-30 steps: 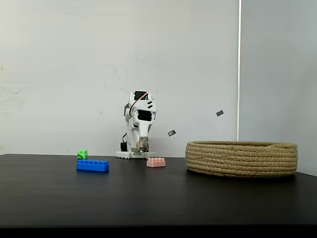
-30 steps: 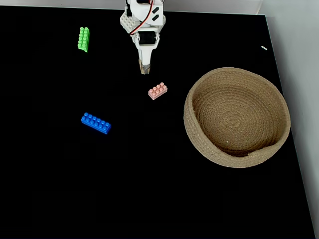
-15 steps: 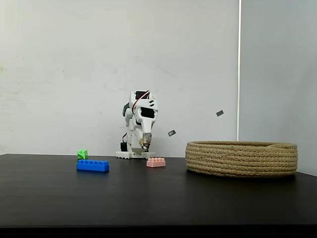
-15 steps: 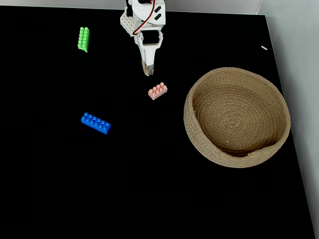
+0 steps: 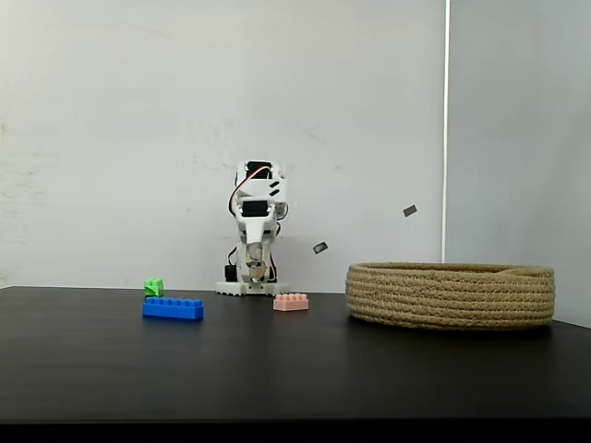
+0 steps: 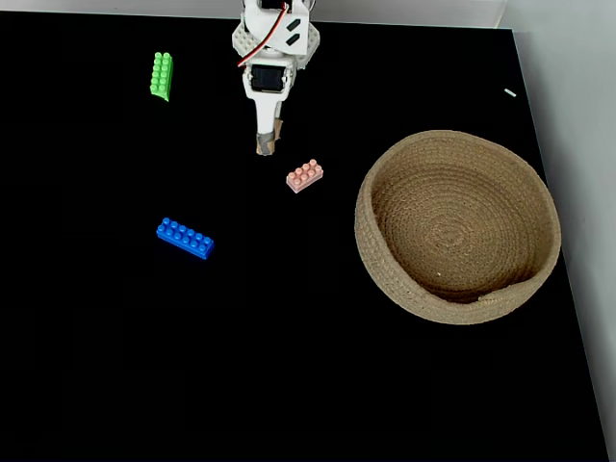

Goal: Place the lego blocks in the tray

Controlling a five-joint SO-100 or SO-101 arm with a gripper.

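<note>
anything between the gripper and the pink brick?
Nothing. In the fixed view from above, the gripper hangs short of the pink brick, and only bare black table shows in the stretch between them.

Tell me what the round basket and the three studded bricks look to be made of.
The wide round tan basket looks like coiled rope or twine: matte, with stacked ridged coils. The long blue brick, the short pale pink brick and the bright green brick look like moulded plastic: solid even colour, crisp studs, probably smooth.
</note>
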